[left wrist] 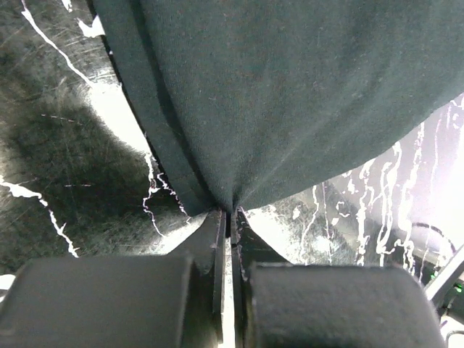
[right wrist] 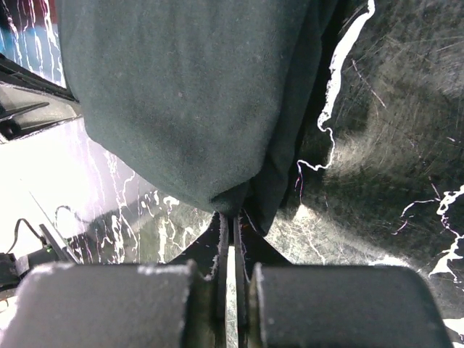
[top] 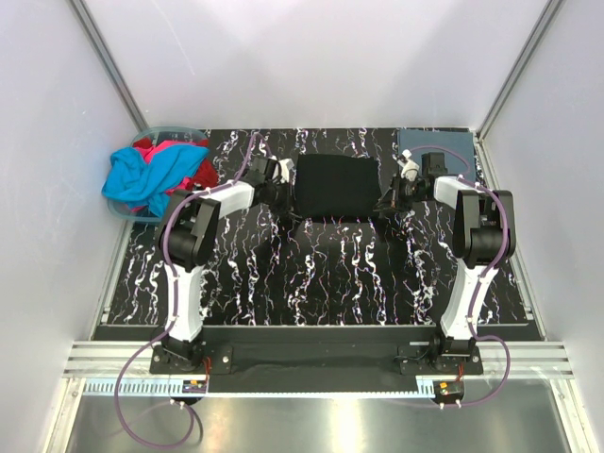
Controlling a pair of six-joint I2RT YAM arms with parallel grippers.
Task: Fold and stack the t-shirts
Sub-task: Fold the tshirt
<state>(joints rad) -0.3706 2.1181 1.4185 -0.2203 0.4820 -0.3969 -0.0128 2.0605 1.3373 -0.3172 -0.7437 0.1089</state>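
Overhead: black cloth t-shirt (top: 335, 186) lies rectangular on black marbled table (top: 311, 274); left gripper (top: 289, 192) at its nine o'clock, right gripper (top: 387, 196) at three. Left wrist: jaws clamped on hem. Right wrist: likewise. Recommend lifting both corners together, evenly taut.

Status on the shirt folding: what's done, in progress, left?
Done: the slate blue-grey shirt lies flat at the far right corner and looks folded. In hand: the black shirt, mid-table, a compact rectangle, with the left gripper and right gripper each shut on an edge. Left: the cyan shirt and red shirt lie crumpled in the tub, far left. Nothing is stacked yet.
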